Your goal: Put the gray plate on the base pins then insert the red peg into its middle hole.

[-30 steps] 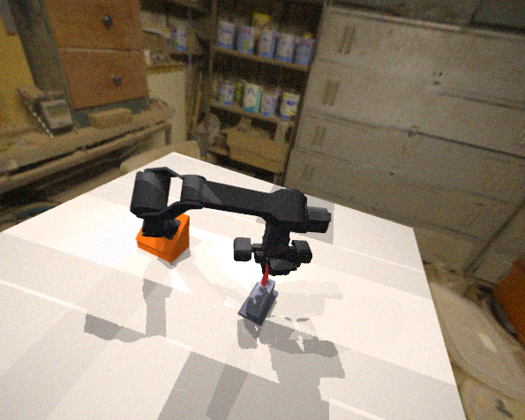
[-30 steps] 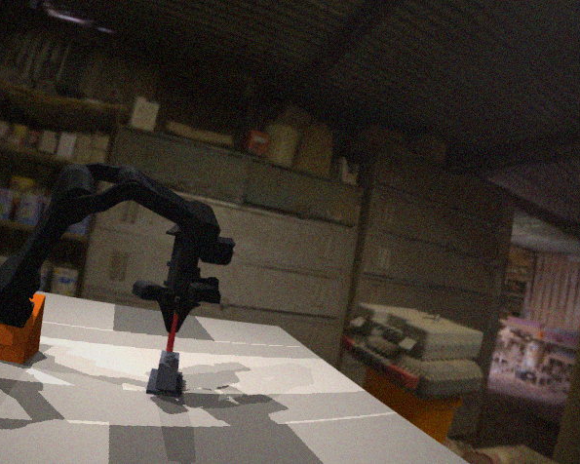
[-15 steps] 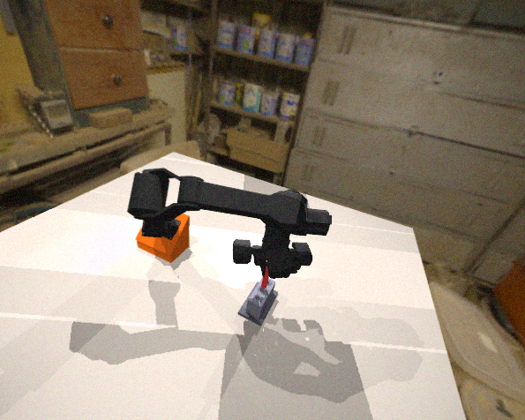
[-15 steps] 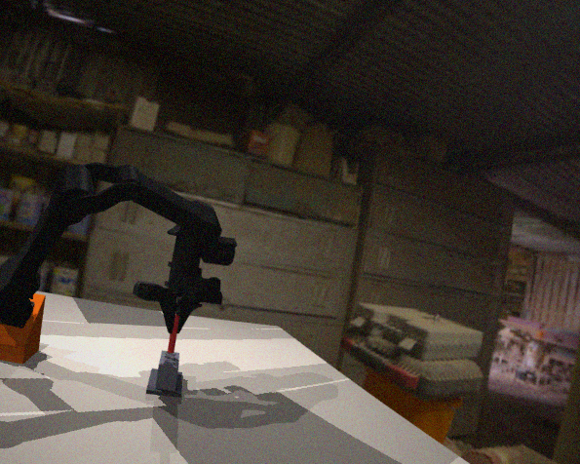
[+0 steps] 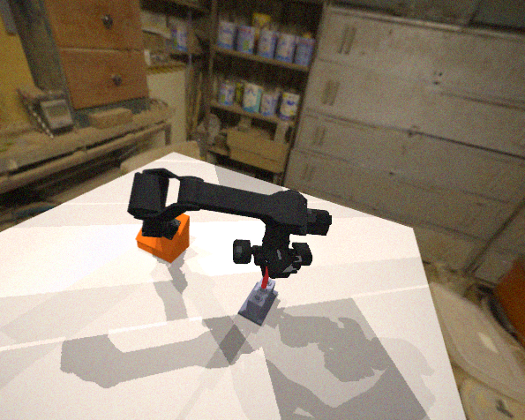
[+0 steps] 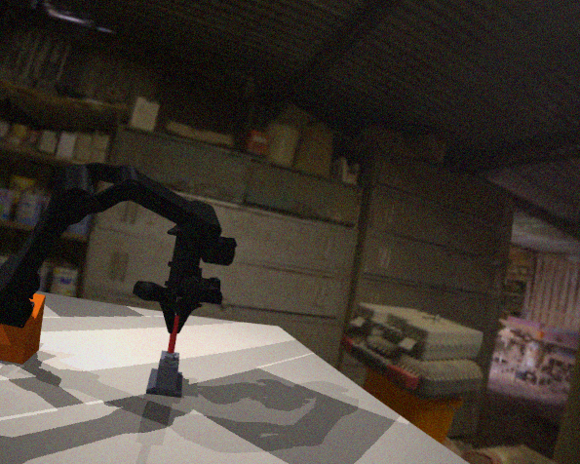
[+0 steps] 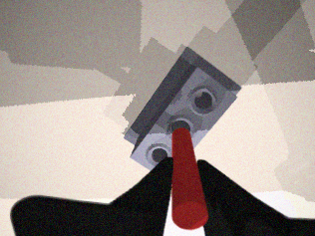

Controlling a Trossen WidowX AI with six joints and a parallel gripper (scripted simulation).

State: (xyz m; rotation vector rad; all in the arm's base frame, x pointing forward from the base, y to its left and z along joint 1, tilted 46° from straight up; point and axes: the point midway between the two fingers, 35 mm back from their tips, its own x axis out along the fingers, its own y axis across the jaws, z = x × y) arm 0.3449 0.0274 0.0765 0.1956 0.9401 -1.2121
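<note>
End effector clamped on red peg, tip at gray plate's middle hole.

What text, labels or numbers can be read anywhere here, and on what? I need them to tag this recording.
None can be read.
Printed cans on the background shelves: labels too blurred to read.
Red cylindrical peg, gray rectangular plate, orange block under the arm, black claw: no markings.

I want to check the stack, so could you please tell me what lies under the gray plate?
The darker base shows along the gray plate's edge. Both outer holes look dark; whether pins fill them is unclear.
</note>
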